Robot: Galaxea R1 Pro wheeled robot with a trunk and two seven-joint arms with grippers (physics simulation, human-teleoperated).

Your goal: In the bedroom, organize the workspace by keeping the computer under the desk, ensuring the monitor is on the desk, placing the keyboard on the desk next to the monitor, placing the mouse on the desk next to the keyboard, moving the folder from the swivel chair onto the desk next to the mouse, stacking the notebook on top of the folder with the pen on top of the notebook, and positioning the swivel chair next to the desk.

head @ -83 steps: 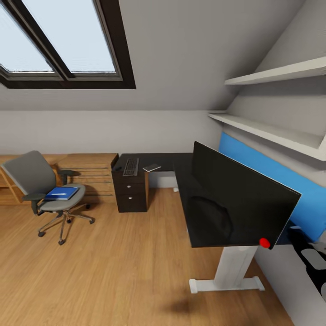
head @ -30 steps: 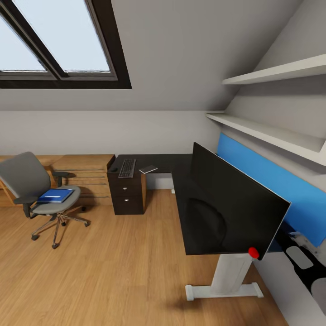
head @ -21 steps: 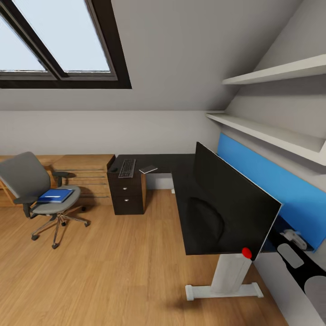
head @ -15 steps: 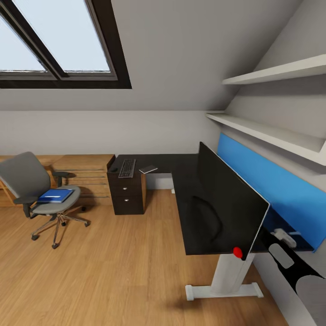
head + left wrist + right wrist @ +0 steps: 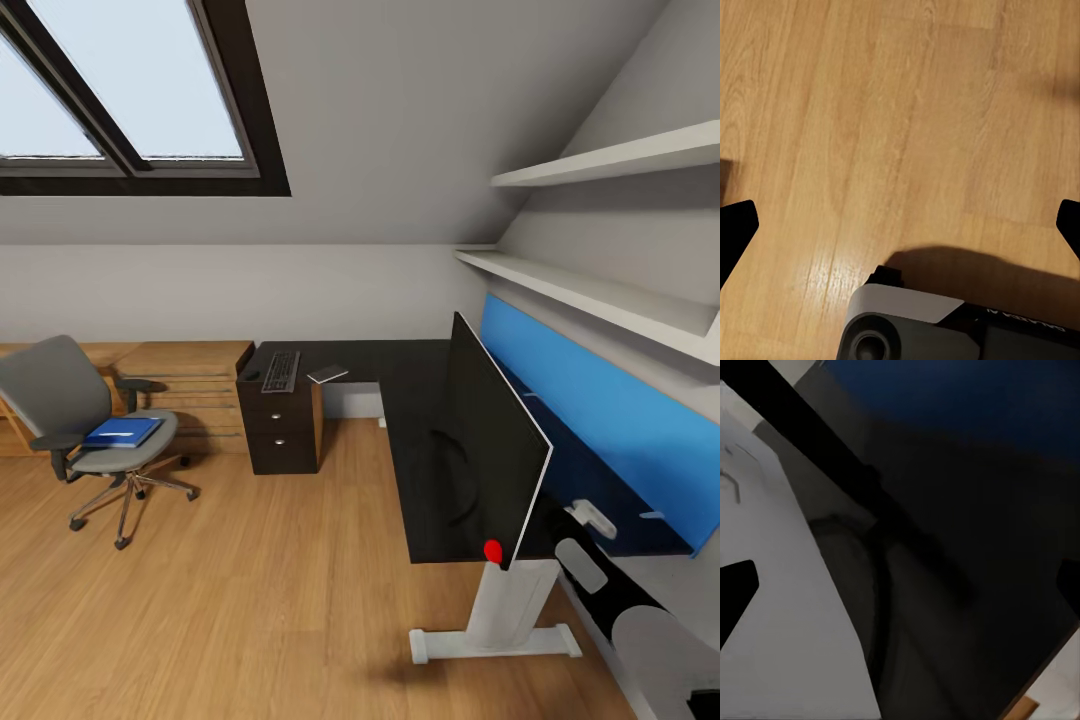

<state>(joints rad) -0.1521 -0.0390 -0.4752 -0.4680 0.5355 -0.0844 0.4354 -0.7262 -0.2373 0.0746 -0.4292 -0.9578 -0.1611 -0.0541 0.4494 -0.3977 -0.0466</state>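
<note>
Monitor [image 5: 485, 455] tilted on desk [image 5: 400, 380], just beside right gripper [image 5: 900, 577], spread wide; left gripper [image 5: 900, 225] wide.

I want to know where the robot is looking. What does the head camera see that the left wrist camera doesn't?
The head view has the chair with the blue folder on its seat, the desk, the monitor and the keyboard. The left wrist view has the left gripper, fingers wide apart, above a grey and black robot part. Both show the wooden floor.
</note>
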